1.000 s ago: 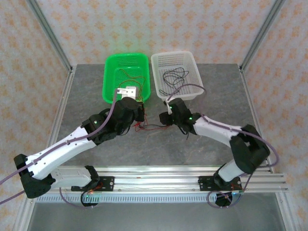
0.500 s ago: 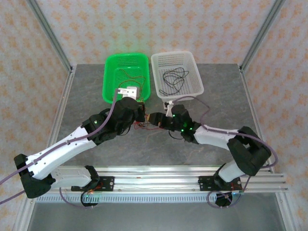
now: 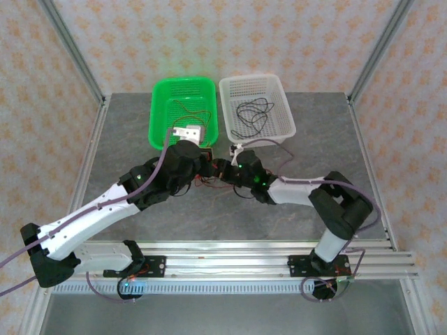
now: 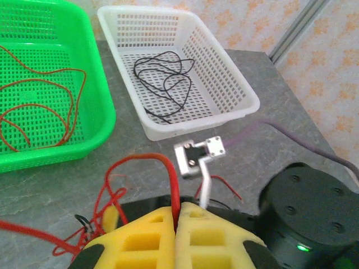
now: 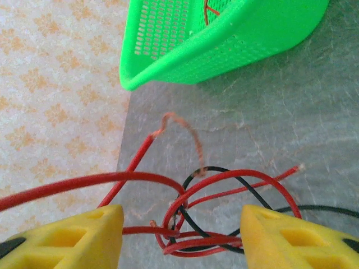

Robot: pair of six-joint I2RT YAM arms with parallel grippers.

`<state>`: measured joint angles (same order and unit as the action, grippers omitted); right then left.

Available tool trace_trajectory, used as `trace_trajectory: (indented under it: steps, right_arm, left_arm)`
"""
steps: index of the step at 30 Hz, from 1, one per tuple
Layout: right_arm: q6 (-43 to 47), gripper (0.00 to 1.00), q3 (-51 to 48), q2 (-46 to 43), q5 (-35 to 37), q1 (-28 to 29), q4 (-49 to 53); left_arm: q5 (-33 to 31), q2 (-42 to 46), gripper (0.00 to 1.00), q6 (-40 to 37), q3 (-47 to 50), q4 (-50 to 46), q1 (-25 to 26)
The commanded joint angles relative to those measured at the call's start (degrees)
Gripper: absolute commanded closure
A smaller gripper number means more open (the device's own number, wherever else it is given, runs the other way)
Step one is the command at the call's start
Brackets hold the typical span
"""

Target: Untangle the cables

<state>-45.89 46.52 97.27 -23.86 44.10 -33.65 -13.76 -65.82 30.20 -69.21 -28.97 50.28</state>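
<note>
Your right tool [image 5: 182,223] has swung in, spread astride the tangled cables [image 5: 221,180]; your left tool [image 4: 177,216] pinches a red cable [image 4: 173,182], so separating looks ready.

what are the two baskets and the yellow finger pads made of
Green basket and white basket: probably moulded plastic, slightly glossy, going by the uniform colour and the regular perforated mesh walls. Yellow finger pads: matte, with moulded hollow pockets, likely printed or moulded plastic, though a firm rubber cannot be excluded.
</note>
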Motion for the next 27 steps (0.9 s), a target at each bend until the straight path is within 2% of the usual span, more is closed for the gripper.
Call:
trace_trajectory:
  steps: [1, 13, 21, 27]
  right_arm:
    - [0.0, 0.44, 3.4, 3.0, 2.6, 0.3, -3.0]
    - [0.4, 0.52, 10.4, 14.7, 4.3, 0.5, -0.9]
    - [1.1, 0.66, 10.1, 18.6, 8.0, 0.5, 2.2]
    - [1.3, 0.71, 7.1, 19.2, 10.1, 0.5, 2.8]
  left_arm:
    - [1.5, 0.9, 1.00, 0.7, -0.5, 1.9, 0.4]
    - [3.0, 0.6, 1.00, 0.5, -2.5, 2.3, 0.9]
    - [2.5, 1.0, 1.00, -0.3, -5.5, 1.2, 1.2]
    - [0.7, 0.9, 1.00, -1.8, -9.4, -0.4, 1.2]
